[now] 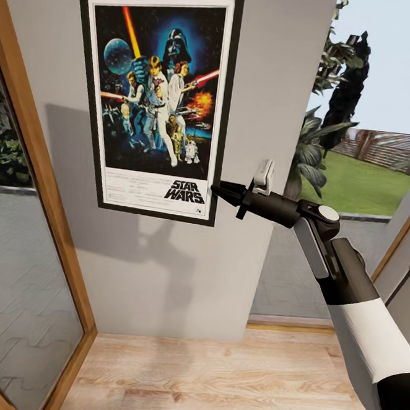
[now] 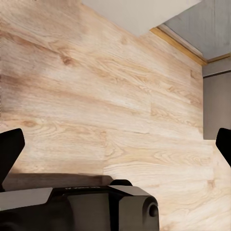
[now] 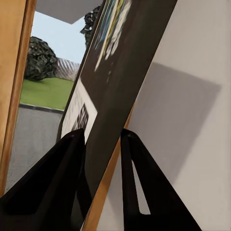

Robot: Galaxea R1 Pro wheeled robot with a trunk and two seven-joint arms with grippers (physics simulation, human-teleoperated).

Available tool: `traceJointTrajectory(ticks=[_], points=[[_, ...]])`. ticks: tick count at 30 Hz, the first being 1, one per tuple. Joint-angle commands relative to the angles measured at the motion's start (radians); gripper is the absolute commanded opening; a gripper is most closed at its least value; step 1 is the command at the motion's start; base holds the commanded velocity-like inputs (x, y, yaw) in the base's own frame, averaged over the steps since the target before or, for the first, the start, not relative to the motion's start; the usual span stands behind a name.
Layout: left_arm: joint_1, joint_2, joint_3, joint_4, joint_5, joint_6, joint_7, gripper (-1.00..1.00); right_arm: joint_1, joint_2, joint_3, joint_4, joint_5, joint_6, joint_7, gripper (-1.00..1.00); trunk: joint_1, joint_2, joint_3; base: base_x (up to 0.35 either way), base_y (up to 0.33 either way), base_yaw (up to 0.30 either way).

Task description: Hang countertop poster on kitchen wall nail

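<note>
Nearest me, the left gripper (image 2: 115, 144) hangs over the pale wooden floor (image 2: 96, 96); in the left wrist view its 2 black fingertips (image 2: 9, 149) sit wide apart at opposite edges, with nothing between them.

Farther out, the right arm (image 1: 346, 292), white with black joints, reaches forward and across to the wall. The right gripper (image 1: 217, 190) meets the lower right edge of the poster (image 1: 155, 95), just beside the "STAR WARS" logo. In the right wrist view its 2 dark fingers (image 3: 62, 178) straddle the thin black frame edge-on, 1 on the printed face and 1 behind, closed in on it.

The poster stands out from the light grey wall panel (image 1: 265, 80), tilted slightly. Left of the panel stands a wood-framed glass door (image 1: 27, 171); to the right, a window (image 1: 374, 120) shows grass, a fence and dark shrubs.
</note>
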Motion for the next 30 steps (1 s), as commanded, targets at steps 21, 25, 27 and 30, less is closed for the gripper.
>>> traceJointTrajectory(ticks=[21, 25, 27, 30], points=[[-0.001, 0.002, 0.002, 0.0, 0.006, 0.01, -0.004, 1.0, -0.001, -0.001, 0.001, 0.0, -0.013, 0.012, -0.001, -1.0, 0.001, -0.002, -0.002, 0.074, 0.0, 0.0], [-0.001, 0.002, 0.002, 0.0, 0.006, 0.01, -0.004, 1.0, -0.001, -0.001, 0.001, 0.0, -0.013, 0.011, -0.001, -1.0, 0.001, -0.002, -0.002, 0.322, 0.0, 0.0], [-0.001, 0.002, 0.002, 0.0, 0.006, 0.01, -0.004, 1.0, -0.001, -0.001, 0.001, 0.0, -0.013, 0.011, -0.001, -1.0, 0.001, -0.002, -0.002, 0.332, 0.0, 0.0], [-0.001, 0.002, 0.002, 0.0, 0.006, 0.01, -0.004, 1.0, -0.001, -0.001, 0.001, 0.0, -0.013, 0.011, -0.001, -1.0, 0.001, -0.002, -0.002, 0.334, 0.0, 0.0]])
